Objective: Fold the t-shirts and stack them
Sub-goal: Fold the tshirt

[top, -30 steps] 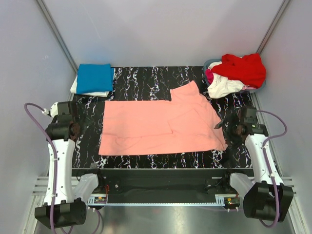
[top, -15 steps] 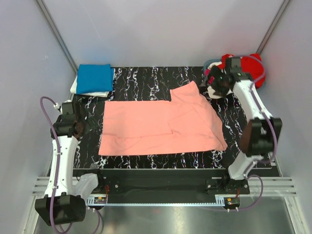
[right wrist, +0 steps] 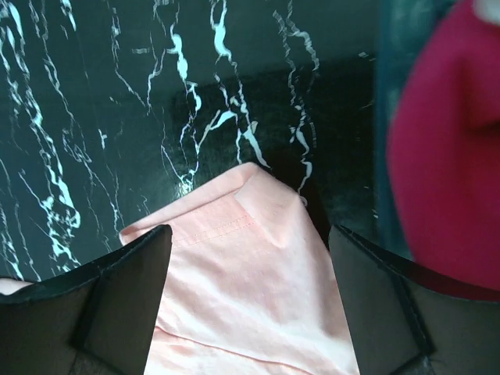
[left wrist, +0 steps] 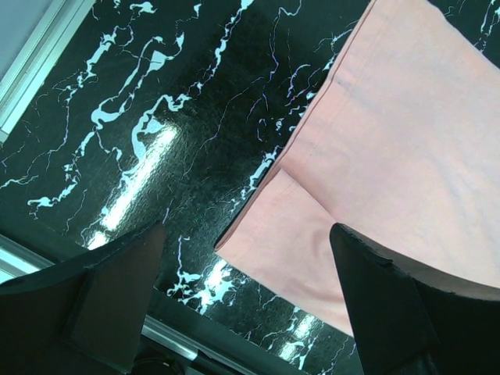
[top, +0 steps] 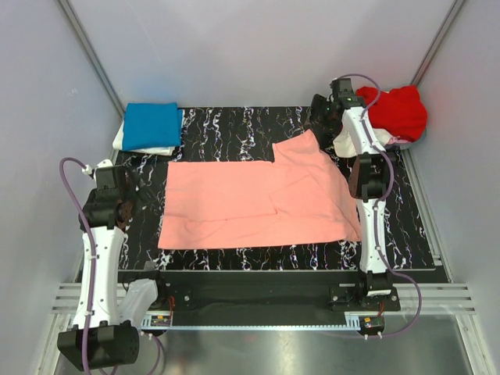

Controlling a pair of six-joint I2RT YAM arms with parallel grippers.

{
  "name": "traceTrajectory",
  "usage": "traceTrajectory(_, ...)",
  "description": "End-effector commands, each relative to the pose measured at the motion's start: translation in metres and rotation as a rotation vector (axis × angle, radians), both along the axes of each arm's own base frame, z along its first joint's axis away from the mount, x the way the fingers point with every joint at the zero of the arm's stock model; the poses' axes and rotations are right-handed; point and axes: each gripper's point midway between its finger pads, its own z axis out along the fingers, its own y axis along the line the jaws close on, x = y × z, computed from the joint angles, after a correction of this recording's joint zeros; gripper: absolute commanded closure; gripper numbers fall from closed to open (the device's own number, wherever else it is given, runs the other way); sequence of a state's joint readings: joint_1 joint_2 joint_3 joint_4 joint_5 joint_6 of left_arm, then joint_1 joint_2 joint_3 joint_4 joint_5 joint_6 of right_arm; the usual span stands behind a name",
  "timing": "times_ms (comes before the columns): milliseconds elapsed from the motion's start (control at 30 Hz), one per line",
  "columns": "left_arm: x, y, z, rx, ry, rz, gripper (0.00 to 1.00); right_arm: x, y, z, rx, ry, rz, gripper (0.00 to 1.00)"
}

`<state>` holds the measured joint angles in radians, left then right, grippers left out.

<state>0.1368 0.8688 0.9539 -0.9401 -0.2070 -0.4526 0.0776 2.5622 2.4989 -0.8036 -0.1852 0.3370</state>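
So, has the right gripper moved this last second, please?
Yes: the right gripper moved along the salmon-pink t-shirt, from its near right corner to its far sleeve.

Left arm [top: 100, 258] and right arm [top: 373, 234]: white links, black joints. Purple cables [top: 65, 178] loop along both. Fingers [left wrist: 117, 301] matte black.

Open right gripper [right wrist: 248, 301] above salmon-pink shirt [right wrist: 250, 305] sleeve tip; magenta cloth [right wrist: 449, 148] right.

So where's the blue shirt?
In the top view, the blue shirt lies folded at the far-left corner of the table, on top of a white shirt.
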Motion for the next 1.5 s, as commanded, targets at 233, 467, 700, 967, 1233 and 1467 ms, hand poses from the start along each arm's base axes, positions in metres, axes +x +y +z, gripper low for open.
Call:
traceTrajectory(233, 0.006, 0.006, 0.006, 0.006, -0.053, 0.009, 0.07, 0.014, 0.000, -0.041, -0.107, -0.001, 0.054, 0.14)
traceTrajectory(467, 0.006, 0.007, 0.007, 0.004, -0.062, 0.012, 0.07, 0.009, -0.010, -0.075, -0.150, 0.055, 0.011, 0.27)
traceTrajectory(700, 0.006, 0.006, 0.007, 0.002, -0.061, 0.010, 0.07, 0.007, -0.009, -0.082, -0.144, 0.066, 0.011, 0.42)
traceTrajectory(967, 0.006, 0.008, 0.008, 0.001, -0.068, 0.013, 0.07, 0.007, -0.003, -0.067, -0.116, 0.045, 0.016, 0.89)
traceTrajectory(1233, 0.008, 0.006, 0.005, -0.005, -0.060, 0.003, 0.07, -0.018, -0.005, -0.006, -0.114, 0.009, -0.008, 1.00)
traceTrajectory(1467, 0.024, -0.007, -0.017, -0.086, 0.030, -0.073, 0.10, -0.079, -0.040, 0.035, -0.203, 0.024, -0.195, 1.00)
